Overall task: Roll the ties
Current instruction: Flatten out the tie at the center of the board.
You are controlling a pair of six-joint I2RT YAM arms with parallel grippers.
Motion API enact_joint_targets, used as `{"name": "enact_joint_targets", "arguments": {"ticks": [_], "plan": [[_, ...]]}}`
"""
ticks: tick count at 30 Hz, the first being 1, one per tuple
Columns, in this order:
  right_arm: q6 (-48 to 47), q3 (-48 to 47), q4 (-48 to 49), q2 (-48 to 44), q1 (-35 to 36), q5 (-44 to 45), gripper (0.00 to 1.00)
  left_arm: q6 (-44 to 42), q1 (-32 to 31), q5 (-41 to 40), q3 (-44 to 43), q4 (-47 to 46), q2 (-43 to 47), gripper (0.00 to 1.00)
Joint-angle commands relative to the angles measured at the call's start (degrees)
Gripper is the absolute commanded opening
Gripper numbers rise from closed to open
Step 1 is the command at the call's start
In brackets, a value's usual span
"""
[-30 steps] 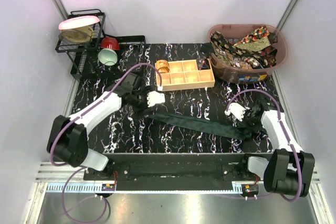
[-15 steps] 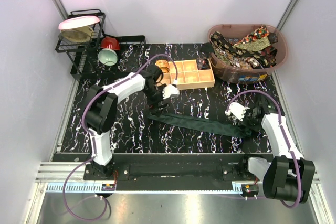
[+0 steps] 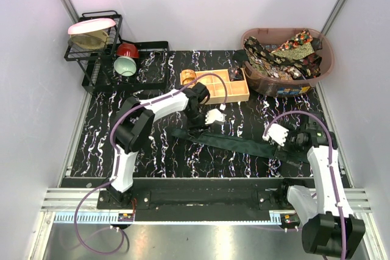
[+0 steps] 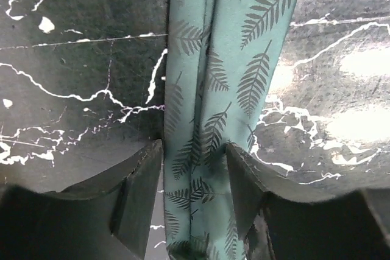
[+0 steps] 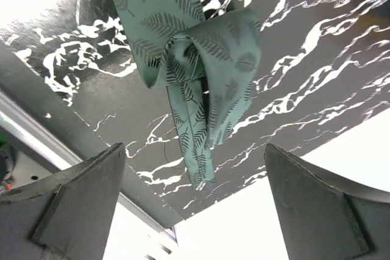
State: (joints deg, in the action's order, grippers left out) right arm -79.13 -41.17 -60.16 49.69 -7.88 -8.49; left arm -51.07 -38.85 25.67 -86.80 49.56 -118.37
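A dark green, fern-patterned tie (image 3: 244, 145) lies flat across the table's middle, running left to right. My left gripper (image 3: 213, 117) stands over its left part. In the left wrist view the tie (image 4: 207, 89) runs between the half-closed jaws of that gripper (image 4: 194, 150); a sliver of table shows beside the left finger (image 4: 143, 187). My right gripper (image 3: 275, 133) hovers wide open above the tie's right end. In the right wrist view that crumpled end (image 5: 201, 71) lies on the table, free of this gripper (image 5: 194, 147). More patterned ties (image 3: 283, 56) fill the basket.
A tan wooden box (image 3: 216, 94) with square compartments stands behind the tie, a gold roll (image 3: 188, 77) in its left corner. The brown basket (image 3: 268, 84) sits at the back right. A black dish rack (image 3: 91, 47) with bowls (image 3: 125, 65) is at the back left.
My left arm swung right from beside the box to over the green tie, and its jaws narrowed around it. My right gripper opened wide and let go of the tie's right end.
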Motion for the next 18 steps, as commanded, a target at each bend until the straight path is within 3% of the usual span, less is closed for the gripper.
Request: {"name": "enact_joint_targets", "arguments": {"ticks": [1,2,3,6,10,13,18], "plan": [[0.82,-7.24,-5.75,-0.65,0.06,-5.3,1.0,-1.22,-1.75,-6.85,3.21,-0.87,-1.08,0.48],[2.65,-8.04,-5.76,-0.56,0.06,-5.83,1.0,-1.05,-1.75,-8.86,4.0,-1.48,-1.34,0.42],[3.36,-8.92,-5.84,-0.13,0.06,-6.27,1.0,-0.7,-1.67,-9.49,5.4,-2.09,-1.08,0.25],[8.1,-11.73,-4.27,2.93,0.06,-9.08,1.0,0.27,-0.53,-10.9,8.39,-5.43,2.86,0.0],[16.27,-19.09,-3.12,12.86,0.06,-16.7,1.0,-0.87,0.53,-12.57,12.69,-12.02,12.79,0.0],[20.06,-26.21,-4.96,21.92,0.06,-26.09,0.99,-4.47,0.53,-14.59,20.32,-26.29,26.73,0.0],[22.36,-34.05,-7.69,34.48,4.35,-34.22,0.97,-17.45,0.18,-15.74,31.15,-38.91,39.6,0.0]]}}
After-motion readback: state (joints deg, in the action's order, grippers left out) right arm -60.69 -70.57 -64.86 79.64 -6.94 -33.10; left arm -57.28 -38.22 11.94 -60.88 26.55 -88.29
